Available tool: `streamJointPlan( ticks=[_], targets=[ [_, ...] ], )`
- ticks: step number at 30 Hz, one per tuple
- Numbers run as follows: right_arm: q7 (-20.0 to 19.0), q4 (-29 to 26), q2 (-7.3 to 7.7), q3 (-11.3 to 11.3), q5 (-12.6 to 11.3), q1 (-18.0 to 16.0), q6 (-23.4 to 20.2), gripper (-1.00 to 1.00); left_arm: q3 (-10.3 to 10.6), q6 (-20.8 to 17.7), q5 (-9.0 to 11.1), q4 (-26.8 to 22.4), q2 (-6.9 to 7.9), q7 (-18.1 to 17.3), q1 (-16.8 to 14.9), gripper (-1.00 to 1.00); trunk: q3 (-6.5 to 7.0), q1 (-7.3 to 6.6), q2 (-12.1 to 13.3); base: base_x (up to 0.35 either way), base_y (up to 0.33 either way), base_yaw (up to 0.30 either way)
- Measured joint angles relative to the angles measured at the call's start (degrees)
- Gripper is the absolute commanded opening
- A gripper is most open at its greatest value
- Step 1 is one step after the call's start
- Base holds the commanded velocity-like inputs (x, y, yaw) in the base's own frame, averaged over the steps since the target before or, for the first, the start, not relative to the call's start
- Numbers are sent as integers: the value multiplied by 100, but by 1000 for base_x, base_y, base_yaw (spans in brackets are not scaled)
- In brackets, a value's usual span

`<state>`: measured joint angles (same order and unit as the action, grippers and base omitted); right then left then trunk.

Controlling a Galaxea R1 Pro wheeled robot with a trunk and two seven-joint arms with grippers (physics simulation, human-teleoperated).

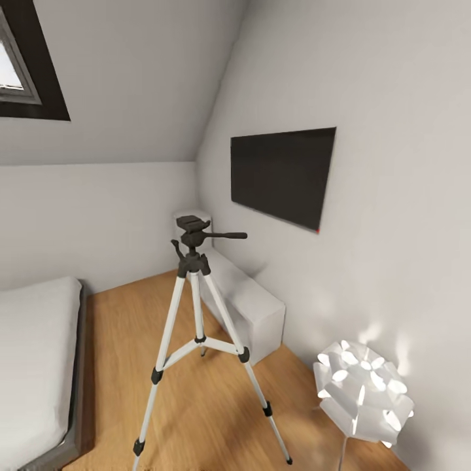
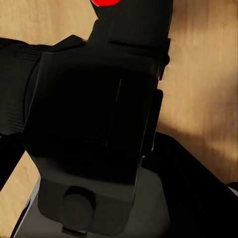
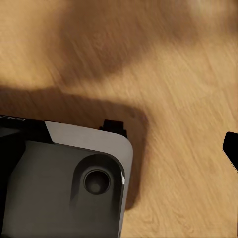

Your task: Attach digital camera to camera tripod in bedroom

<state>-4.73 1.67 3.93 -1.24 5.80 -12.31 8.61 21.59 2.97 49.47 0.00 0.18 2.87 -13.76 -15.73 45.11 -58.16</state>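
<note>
Silver-legged camera tripod with black head (image 1: 196, 307) stands mid-frame in head view, on the light wooden floor (image 1: 196, 405), head plate bare.

Left wrist view: a dark boxy black body (image 2: 94, 129) with a red spot (image 2: 105, 2) cut off at the frame edge blocks most of the picture; can't tell whether it's the digital camera or gripper parts, and left jaw state is unreadable. Right wrist view: grey-and-black robot housing (image 3: 64, 183) over floor, fingers hard to make out, jaw opening can't be told. Tripod's 3 legs splayed, pan handle (image 1: 226, 235) pointing toward the black wall TV (image 1: 282, 175); white bed (image 1: 33, 366) on its left, white petal-shaped lamp (image 1: 363, 392) on its right, low white cabinet (image 1: 245, 301) behind.
</note>
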Motion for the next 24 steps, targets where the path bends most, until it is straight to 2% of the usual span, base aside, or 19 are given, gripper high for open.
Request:
streamJointPlan(
  ticks=[15, 24],
  targets=[
    [2, 0, 0, 0, 1, 0, 0, 100, 5, -4, -1, 0, -6, -5, 0, -100, 0, 0, 0, 0, -7, 274],
    [2, 0, 0, 0, 7, 0, 0, 100, 6, -9, -7, 0, -23, -9, 0, -100, 0, 0, 0, 0, -207, 274]
  ],
)
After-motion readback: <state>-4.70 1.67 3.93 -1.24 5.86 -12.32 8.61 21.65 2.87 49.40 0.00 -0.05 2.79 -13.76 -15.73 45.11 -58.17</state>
